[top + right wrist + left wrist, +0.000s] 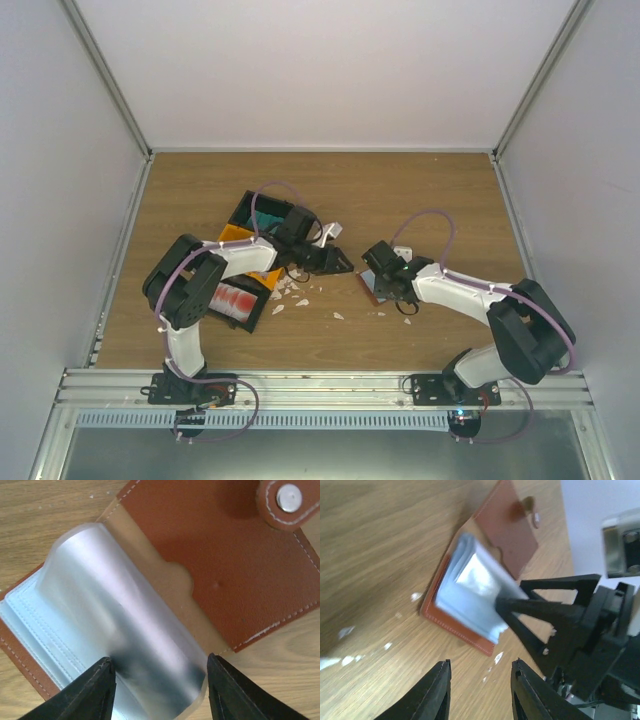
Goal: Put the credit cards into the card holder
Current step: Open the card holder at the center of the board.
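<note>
1. The card holder (240,555) lies open on the table (420,190), a little right of the middle and nearer the near edge. The credit cards (235,298) sit in the black bin (250,312) on the left half, well apart from it (no pincer carries a card).
2. The right gripper (159,665) stands with its jaws wide apart astride the clear sleeves (125,605) and touches them, but no firm hold is visible. If it presses too hard, the thin sleeve may crease, or the holder may slide on the wood.
3. If it lifts away, the bowed sleeve could probably fall flat, and the pocket would close before a card comes.
4. The left gripper (480,672) hovers just beside the holder, jaws about half open with nothing between them. The two pincers are very near, so a careless move could knock one against the other.
5. White scraps (290,290) lie near the holder and could slip under a card.
</note>
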Tool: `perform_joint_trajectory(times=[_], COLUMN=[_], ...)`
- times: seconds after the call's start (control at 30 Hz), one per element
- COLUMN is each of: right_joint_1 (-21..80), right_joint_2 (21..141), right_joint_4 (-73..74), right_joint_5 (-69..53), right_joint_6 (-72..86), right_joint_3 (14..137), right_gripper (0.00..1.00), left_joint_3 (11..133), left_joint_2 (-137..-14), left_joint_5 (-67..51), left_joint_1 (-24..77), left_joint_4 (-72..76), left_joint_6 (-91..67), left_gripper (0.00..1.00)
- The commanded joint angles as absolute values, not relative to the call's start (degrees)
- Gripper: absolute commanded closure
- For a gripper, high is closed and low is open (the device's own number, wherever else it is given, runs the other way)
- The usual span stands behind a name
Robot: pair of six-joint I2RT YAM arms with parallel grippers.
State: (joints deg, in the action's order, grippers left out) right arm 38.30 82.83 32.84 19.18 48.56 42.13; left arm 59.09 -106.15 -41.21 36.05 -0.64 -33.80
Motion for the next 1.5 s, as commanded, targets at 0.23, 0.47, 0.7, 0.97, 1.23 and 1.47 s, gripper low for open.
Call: perform_joint_trajectory(times=[0.23, 0.47, 0.7, 0.97, 1.23, 1.47], right_joint_1=[35.5, 30.4, 22.6, 15.8, 11.3, 12.4], right_joint_2=[82.5, 83.3, 82.4, 82.1, 85.6, 82.0], right_joint_4=[36.0, 33.0, 21.9, 18.3, 15.2, 17.5], right_joint_5=[27.2, 27.8, 14.5, 7.8, -3.4, -9.8], right_joint_6=[47.8, 42.8, 32.4, 30.1, 31.6, 36.8], right_joint_3=[43.0, 43.3, 41.4, 42.3, 40.2, 34.0], right_gripper=[0.54, 0.54, 0.58, 0.43, 0.38, 0.37], left_joint_3=[63.1, 63.0, 63.0, 62.5, 62.0, 59.9], left_joint_2=[-109.0, -109.2, -109.1, -108.5, -108.2, -106.9], left_joint_5=[-42.5, -42.4, -42.4, -42.2, -42.1, -41.6], left_joint_1=[37.4, 37.5, 37.6, 37.6, 37.6, 37.6], left_joint_4=[-1.5, -1.8, -2.0, -2.0, -1.9, -0.2], left_joint_6=[-32.9, -32.9, -32.7, -32.8, -33.0, -35.0], left_gripper=[0.64, 0.63, 0.63, 0.63, 0.63, 0.63])
